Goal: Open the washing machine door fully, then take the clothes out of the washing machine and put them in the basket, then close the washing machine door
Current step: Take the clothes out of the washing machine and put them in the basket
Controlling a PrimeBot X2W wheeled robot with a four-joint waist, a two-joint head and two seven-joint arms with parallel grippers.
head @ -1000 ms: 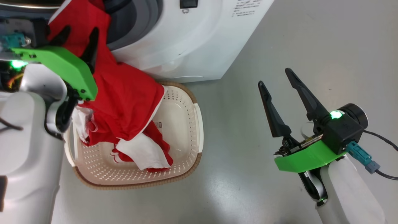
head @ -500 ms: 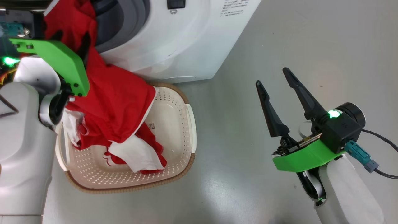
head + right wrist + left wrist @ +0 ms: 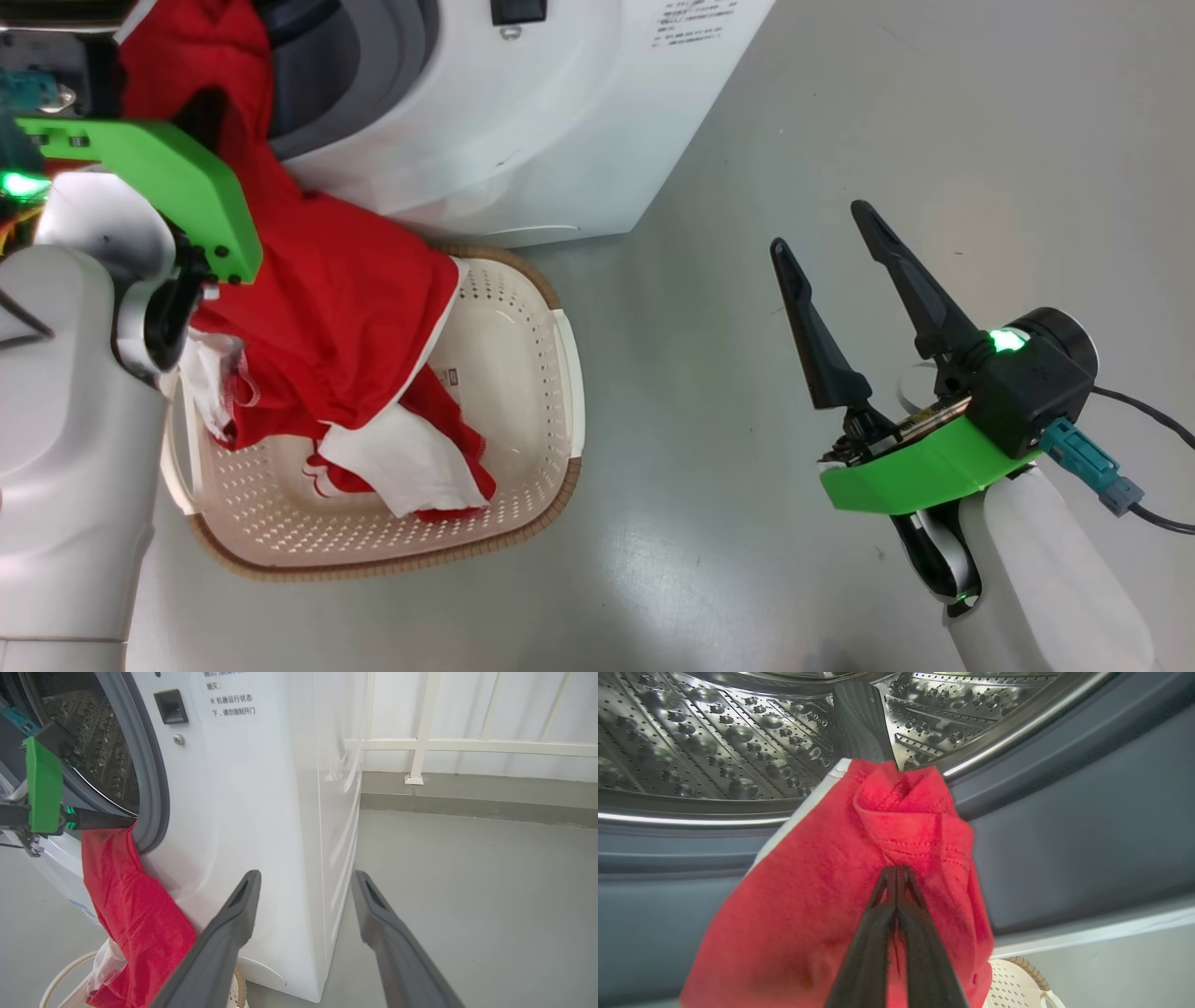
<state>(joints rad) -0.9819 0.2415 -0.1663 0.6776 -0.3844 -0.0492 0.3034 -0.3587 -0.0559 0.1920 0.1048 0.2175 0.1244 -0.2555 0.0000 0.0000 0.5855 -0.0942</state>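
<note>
Clothes: red bundle with white parts, draped out of the washing machine mouth, over the grey rubber ring and down the white front. Lower end, with the white pieces, lies in the basket. Top fold sits at the lip of the perforated steel drum.

Left gripper: jaws pinched together on that top fold, red cloth bunched just above the tips. One second ago these jaws stood spread around the cloth; now they are closed on it.

Basket is on the floor just in front of the machine's base: cream, perforated, brown woven-look rim. Sticker on its bottom, print too small to read.

Machine front label, lower lines read "※ 机器运行状态下,请勿强制开门". Black latch slot is just left of it in the right wrist view.

Right gripper: jaws wide apart, holding nothing, over bare floor well to the right of the basket, same pose as before.

Whole head view has slid a little left since the earlier frame: camera move, machine and basket not displaced. White railing stands beyond the machine.
</note>
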